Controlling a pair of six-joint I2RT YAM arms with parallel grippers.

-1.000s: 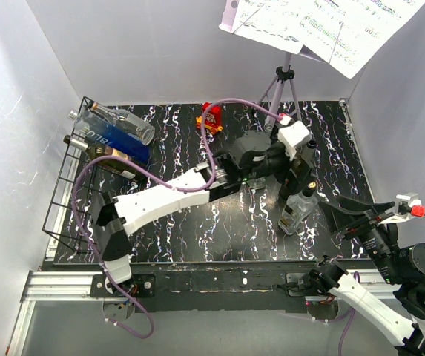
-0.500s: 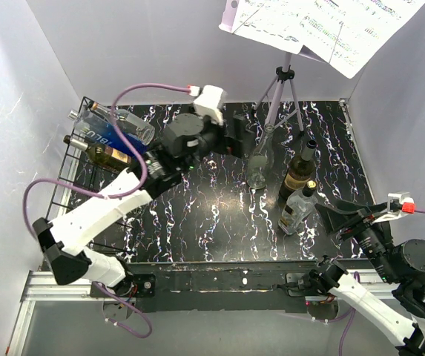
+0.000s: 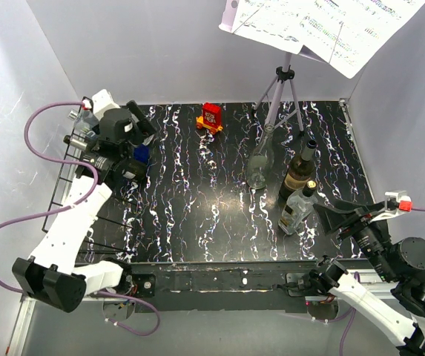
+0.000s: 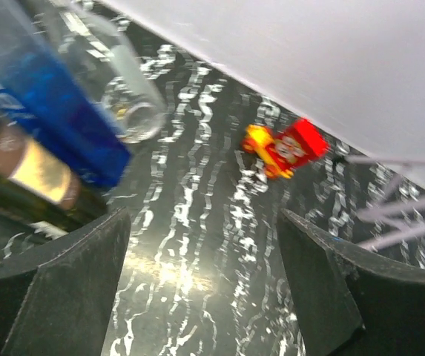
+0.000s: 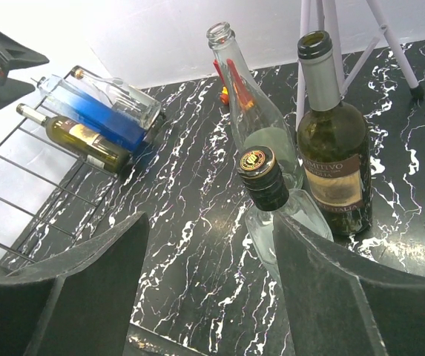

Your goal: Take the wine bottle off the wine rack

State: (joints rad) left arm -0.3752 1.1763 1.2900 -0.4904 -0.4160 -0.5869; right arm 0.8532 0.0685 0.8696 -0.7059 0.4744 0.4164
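Note:
The black wire wine rack (image 3: 65, 194) stands at the table's left; it also shows in the right wrist view (image 5: 19, 182). Three bottles lie in it: a clear one (image 5: 123, 95), a blue one (image 5: 97, 119) and a dark green wine bottle (image 5: 78, 137) with a gold label. In the left wrist view the wine bottle (image 4: 27, 178) lies at lower left, under the blue bottle (image 4: 56, 111). My left gripper (image 3: 139, 122) is open and empty, just right of the bottles' bases, fingers (image 4: 64, 289) wide apart. My right gripper (image 5: 208, 289) is open and empty at the near right.
Three bottles stand mid-right: a clear flask (image 3: 259, 165), a dark green wine bottle (image 3: 299, 172) and a clear black-capped bottle (image 3: 294, 209). A red toy (image 3: 211, 117) sits at the back. A tripod music stand (image 3: 280, 93) stands at back right. White walls enclose the table.
My left arm has swung from the standing bottles at mid-right across the table to the rack at far left, gripper empty. The right arm has barely moved.

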